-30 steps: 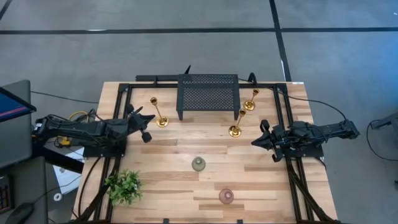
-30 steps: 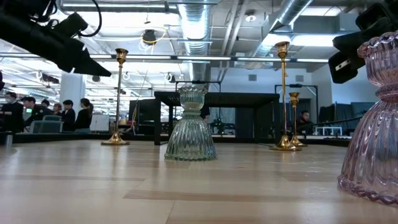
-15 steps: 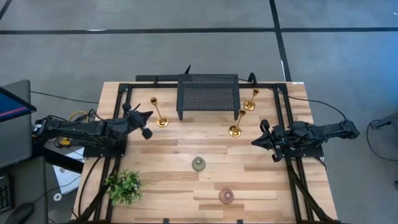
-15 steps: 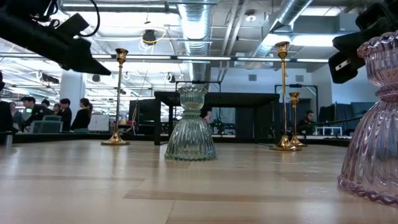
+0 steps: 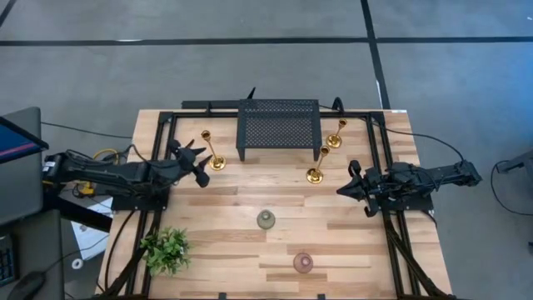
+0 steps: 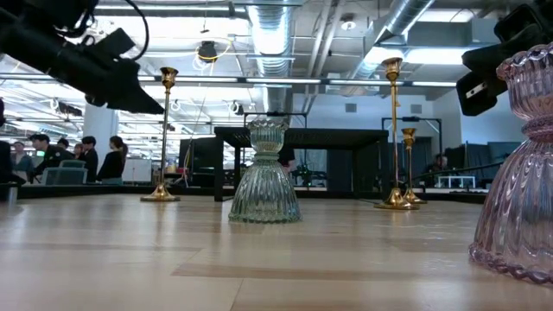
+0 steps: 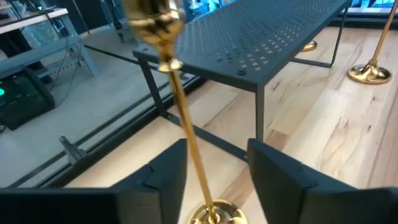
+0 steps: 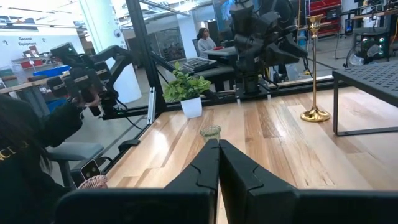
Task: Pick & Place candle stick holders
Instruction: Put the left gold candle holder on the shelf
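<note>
Three gold candle stick holders stand upright on their round bases: one far left point(image 5: 213, 155), two far right point(image 5: 318, 167) point(image 5: 336, 133). A grey-green cup point(image 5: 266, 220) stands mid-table and a pinkish cup point(image 5: 303, 263) near the front edge. My left gripper point(image 7: 214, 180) is open, level, well above the table. Its fingers point toward the left holder's thin stem point(image 7: 186, 127), still short of it; I see no touch. My right gripper point(image 8: 219, 152) waits shut at the right side point(image 5: 346, 190), holding nothing.
A black perforated rack point(image 5: 279, 129) stands at the far middle, just right of the left holder. A small leafy plant point(image 5: 166, 248) sits at the near left corner. Black frame rails point(image 5: 162, 142) run along the table's sides. People sit in the room beyond.
My left gripper has moved toward the table's right edge, nearer to the left candle stick holder, and has opened, but its fingers are not yet around the stem. The holder has stayed upright in place.
</note>
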Robot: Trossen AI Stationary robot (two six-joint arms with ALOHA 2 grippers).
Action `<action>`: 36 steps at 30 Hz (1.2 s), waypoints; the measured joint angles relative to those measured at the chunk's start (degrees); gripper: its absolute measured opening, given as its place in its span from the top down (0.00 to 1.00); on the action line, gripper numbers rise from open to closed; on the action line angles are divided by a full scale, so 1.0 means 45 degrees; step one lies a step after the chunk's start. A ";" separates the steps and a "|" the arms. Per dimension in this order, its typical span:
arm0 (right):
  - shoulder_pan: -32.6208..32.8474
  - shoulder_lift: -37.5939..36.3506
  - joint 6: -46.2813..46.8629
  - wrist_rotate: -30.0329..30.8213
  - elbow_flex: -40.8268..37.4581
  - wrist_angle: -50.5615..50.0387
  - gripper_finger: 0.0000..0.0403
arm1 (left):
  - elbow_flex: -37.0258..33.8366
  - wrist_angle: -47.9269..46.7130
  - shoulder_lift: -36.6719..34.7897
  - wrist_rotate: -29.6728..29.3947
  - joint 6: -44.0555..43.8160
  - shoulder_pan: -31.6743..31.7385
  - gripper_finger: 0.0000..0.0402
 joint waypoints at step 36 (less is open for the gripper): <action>0.0000 0.0000 0.0005 0.0112 0.0000 0.0045 1.00 | -0.0010 0.3552 0.2922 -0.0516 -0.0917 0.1478 0.57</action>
